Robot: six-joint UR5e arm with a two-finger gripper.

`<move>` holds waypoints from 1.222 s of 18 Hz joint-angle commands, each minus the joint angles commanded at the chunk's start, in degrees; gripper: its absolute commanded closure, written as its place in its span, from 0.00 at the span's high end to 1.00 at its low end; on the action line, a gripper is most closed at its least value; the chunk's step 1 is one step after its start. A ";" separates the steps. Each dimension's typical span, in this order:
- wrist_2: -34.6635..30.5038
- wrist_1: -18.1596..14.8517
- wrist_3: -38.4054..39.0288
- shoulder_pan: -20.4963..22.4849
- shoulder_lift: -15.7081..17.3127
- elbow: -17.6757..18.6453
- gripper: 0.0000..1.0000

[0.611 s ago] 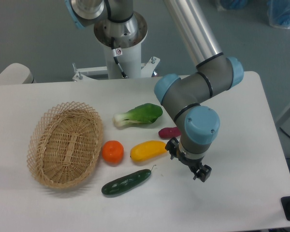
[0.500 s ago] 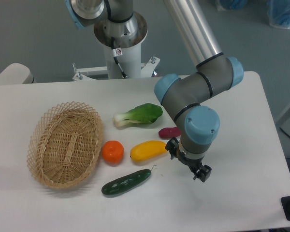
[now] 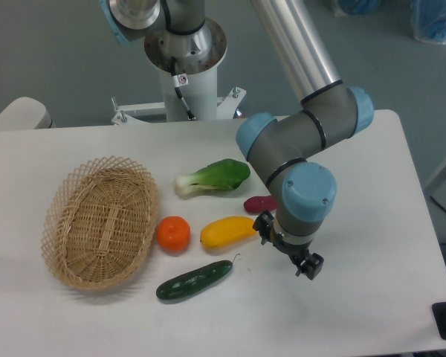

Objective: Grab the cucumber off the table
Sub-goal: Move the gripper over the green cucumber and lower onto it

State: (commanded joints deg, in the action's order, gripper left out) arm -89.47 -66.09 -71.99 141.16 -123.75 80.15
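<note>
the glossy, stiff, likely slippery cucumber [image 3: 194, 281] on the bench [image 3: 372, 297] is best gripped mid-length; the empty hand [image 3: 306, 265] is released.

The arm's wrist is covering part of the purple vegetable [image 3: 260, 203]; the claw [image 3: 306, 266] jaw opening is appearing wide.
</note>
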 joint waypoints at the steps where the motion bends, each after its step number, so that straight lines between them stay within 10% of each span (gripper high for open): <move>1: 0.17 -0.09 0.97 0.00 0.26 0.26 1.00; 22: 0.26 5.98 9.94 -11.25 -1.67 5.19 1.00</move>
State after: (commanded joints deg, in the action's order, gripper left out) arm -89.21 -60.12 -62.05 129.90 -125.42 85.34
